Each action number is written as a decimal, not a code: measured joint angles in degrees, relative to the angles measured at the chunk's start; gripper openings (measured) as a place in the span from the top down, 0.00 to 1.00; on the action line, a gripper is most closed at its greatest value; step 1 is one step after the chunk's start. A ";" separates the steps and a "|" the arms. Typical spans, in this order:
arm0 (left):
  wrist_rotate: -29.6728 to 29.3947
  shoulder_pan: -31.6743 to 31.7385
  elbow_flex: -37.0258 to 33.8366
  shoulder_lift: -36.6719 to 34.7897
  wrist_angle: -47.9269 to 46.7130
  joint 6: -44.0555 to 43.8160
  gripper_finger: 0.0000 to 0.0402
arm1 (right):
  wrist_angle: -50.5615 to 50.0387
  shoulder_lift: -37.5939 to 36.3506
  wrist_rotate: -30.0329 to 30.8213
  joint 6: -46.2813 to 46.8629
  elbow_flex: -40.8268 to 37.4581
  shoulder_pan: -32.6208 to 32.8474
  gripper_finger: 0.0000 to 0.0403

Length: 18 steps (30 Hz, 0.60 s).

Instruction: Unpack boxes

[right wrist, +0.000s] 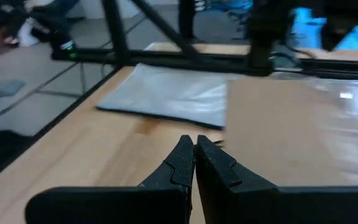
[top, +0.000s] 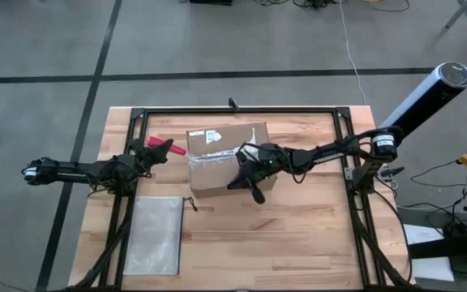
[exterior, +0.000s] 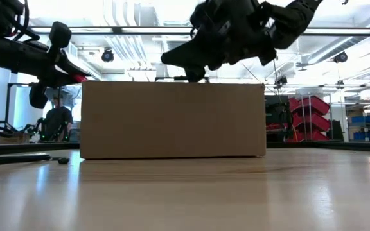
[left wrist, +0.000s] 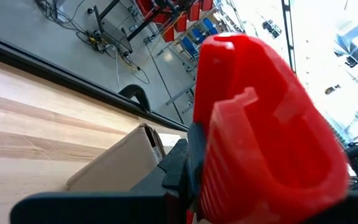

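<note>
Sitting near the middle of the pale wooden table [top: 298,235], toward its far edge, the brown corrugated cardboard box [top: 229,158] with clear tape and a white label rests flat. The right gripper [top: 254,191] hangs over the box's near edge, its fingers pressed together and empty. The left gripper [top: 154,150], just beside the box's left side, is clamped on a small red plastic utility knife [left wrist: 260,124]. A flat translucent grey-white zip pouch [top: 154,234] lies nearer the front left.

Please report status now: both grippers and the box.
Left gripper shut on red utility knife, beside cardboard box. Right gripper shut, empty, over box's near edge. Box still taped. Zip pouch lies apart.
</note>
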 joint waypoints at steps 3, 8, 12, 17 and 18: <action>-0.04 0.00 -0.01 0.00 0.06 0.16 0.92 | -2.18 -0.01 0.02 -0.72 0.59 0.57 1.00; -0.10 0.00 -0.03 0.00 0.17 0.43 0.92 | -5.83 -0.01 0.06 -1.92 1.56 1.53 1.00; -0.14 0.00 -0.04 0.00 0.26 0.64 0.92 | -8.71 -0.02 0.09 -2.86 2.32 2.28 1.00; -0.23 0.00 -0.07 0.00 0.47 0.75 0.92 | -11.89 -0.01 2.17 -3.79 2.36 2.34 1.00; -0.24 0.00 -0.09 0.00 0.50 0.75 0.92 | -12.49 0.00 2.81 -4.05 2.36 2.34 1.00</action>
